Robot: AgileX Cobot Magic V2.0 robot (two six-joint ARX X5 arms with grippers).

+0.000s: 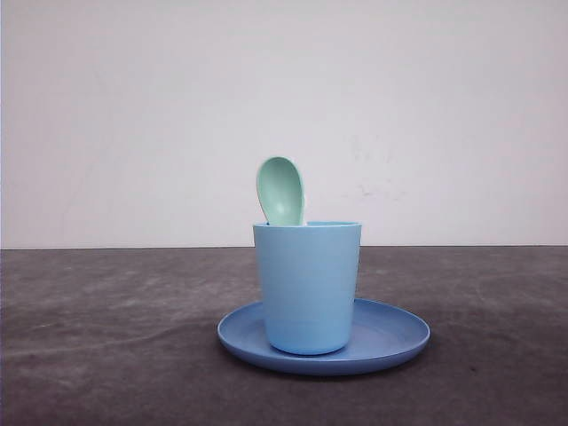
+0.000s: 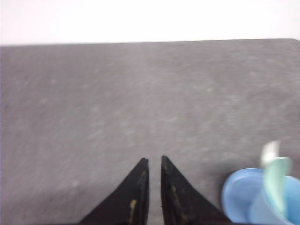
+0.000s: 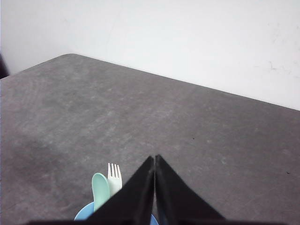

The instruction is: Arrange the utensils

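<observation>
A mint-green spoon [image 1: 281, 190] stands bowl-up in a light blue cup [image 1: 307, 286] on a round blue plate [image 1: 390, 330], centre of the front view; the white fork [image 3: 114, 177] rises beside it in the right wrist view, lower left. Both utensils look light, stiff and smooth, likely to slip, so the exposed heads above the rim seem the only place to grip. The left gripper [image 2: 154, 161] is fully shut on nothing; the right gripper [image 3: 154, 158] has jaws pressed together, holding nothing
</observation>
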